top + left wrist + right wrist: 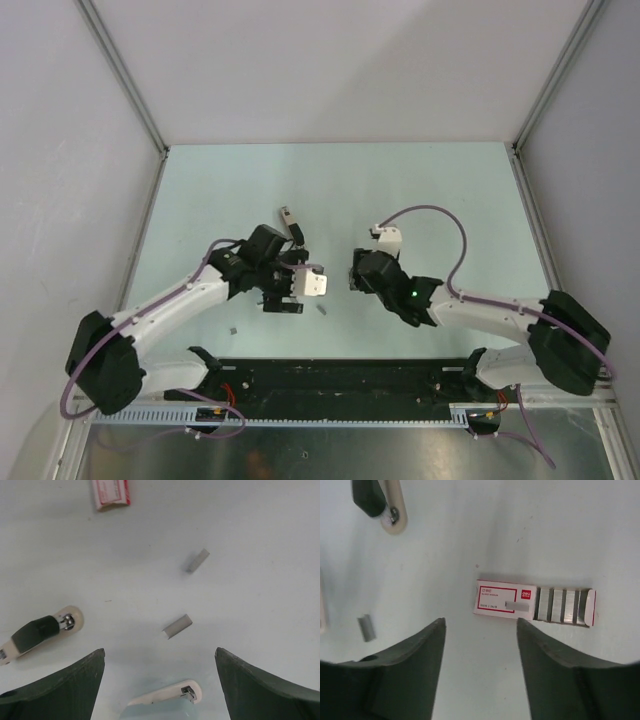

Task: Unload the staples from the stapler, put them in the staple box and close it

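left claw [160,652]: fingers wide apart, nothing between the pads.
right claw [481,621]: fingers apart, empty.
staples, place: two loose on the worktop [265,585] ahead of my left claw. near strip [177,626] lies just past the fingertips, far strip [197,560] beyond it, slightly right. third strip [366,627] lies at front left, left of my left claw.
stapler: black-topped arm [42,630] left of my left claw; cream arm [170,695], metal at its tip, low between the fingers. cannot tell if any load remains inside.
box [505,599]: red-and-white card, just ahead of my right claw, tray slid out rightward showing grey rows.
staples, material: grey ribbed metal, short channel-shaped blocks, smooth, dull sheen.
handling (judgement): very light, stiff but brittle along the glued joints; likely to skate on the smooth worktop or snap if squeezed hard.
hold (judgement): across the two long sides at mid-length, pads low against the worktop, gentle close.
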### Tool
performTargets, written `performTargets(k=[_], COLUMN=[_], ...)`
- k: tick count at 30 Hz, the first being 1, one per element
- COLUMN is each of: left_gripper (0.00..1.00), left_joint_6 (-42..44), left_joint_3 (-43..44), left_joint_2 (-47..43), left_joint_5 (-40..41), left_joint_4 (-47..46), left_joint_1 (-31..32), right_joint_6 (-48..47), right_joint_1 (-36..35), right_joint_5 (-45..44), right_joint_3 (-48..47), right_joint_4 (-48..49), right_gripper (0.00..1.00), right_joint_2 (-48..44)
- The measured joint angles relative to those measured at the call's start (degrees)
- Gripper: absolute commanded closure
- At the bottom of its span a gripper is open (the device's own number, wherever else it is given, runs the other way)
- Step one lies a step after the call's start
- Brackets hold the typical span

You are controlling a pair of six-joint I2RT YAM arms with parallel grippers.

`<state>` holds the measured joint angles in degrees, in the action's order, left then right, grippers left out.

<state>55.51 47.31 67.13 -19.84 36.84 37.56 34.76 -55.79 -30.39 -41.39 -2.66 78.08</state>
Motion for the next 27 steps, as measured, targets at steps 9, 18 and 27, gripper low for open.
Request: performTargets(k=[9, 18, 27], left_gripper=[0.02, 0.02, 0.12], left_joint_6=[8.7, 16.2, 21.3], left_joint_3=[0.2, 2.4, 3.3], left_joint_2=[9.8, 15.8, 18.6], left_joint_5=[5.3, 5.7, 5.7], left_joint_4=[0.8, 1.0, 1.0], left_joint_1=[3.6, 3.7, 3.9], right_joint_6=[6.7, 9.8, 10.3], right_joint_1=[-0.3, -0.3, -0.8], right_joint_5=[-3.2, -4.5, -5.3], right_joint_3=[3.7, 7.8, 7.8], right_joint_4=[2.3, 2.6, 3.6], right_gripper=[0.62, 0.59, 0.6], right_joint_2=[-6.4, -8.9, -9.2])
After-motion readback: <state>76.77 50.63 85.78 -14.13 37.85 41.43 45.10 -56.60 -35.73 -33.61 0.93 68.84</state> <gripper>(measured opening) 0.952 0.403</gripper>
